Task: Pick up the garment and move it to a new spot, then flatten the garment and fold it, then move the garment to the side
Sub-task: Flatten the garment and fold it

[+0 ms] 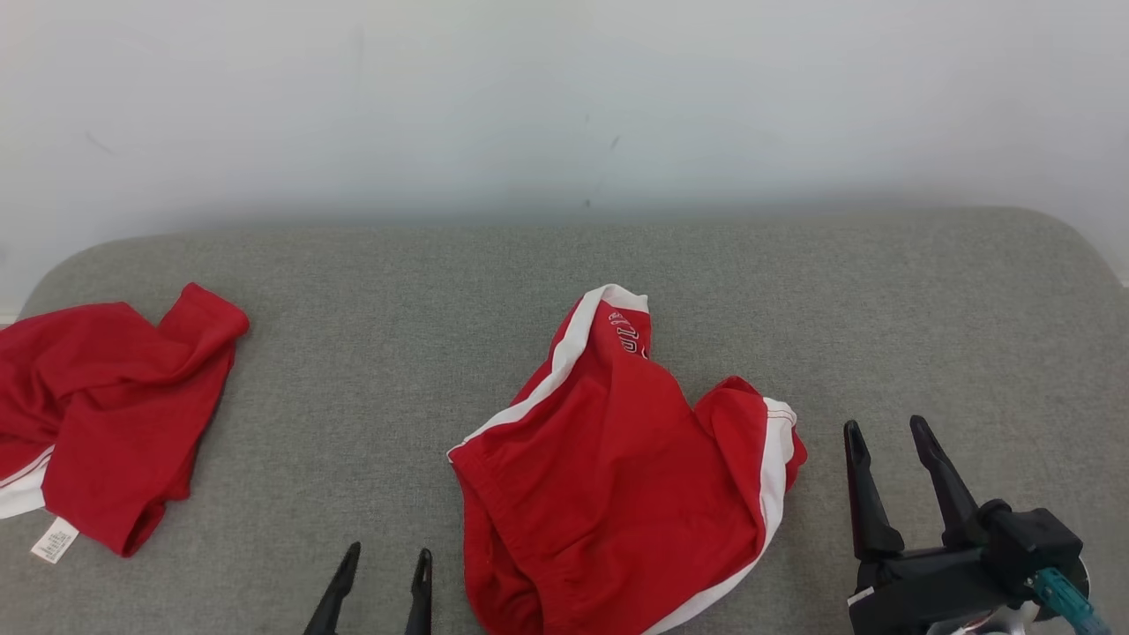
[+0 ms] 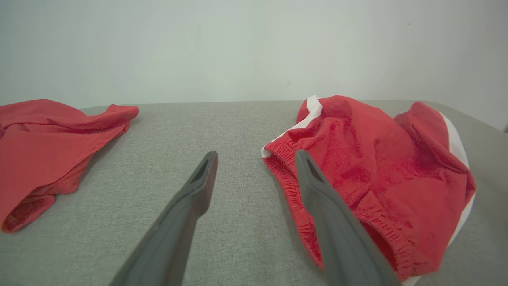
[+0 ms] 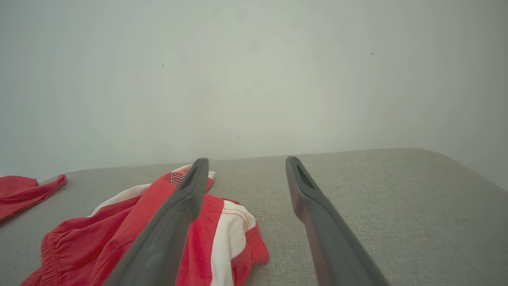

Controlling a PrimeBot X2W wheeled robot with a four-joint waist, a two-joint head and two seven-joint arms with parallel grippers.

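Red shorts (image 1: 617, 476) crumpled at middle of table (image 1: 397, 291). Left hand (image 1: 388, 551) just beside them, jaws apart, empty. Right hand (image 1: 885, 425) near their right side, jaws apart, empty. Other red garment (image 1: 106, 397) far left.

The right tool (image 1: 886, 425) has two long black fingers that taper to narrow tips, set on a blocky black housing (image 1: 953, 573). A teal cable connector (image 1: 1063, 600) juts from the housing, and a small white label (image 1: 860, 597) marks its edge. The left tool (image 1: 389, 551) has matching dark fingers. Seen close up, each finger (image 2: 196, 190) is matte grey with a slot near its tip.
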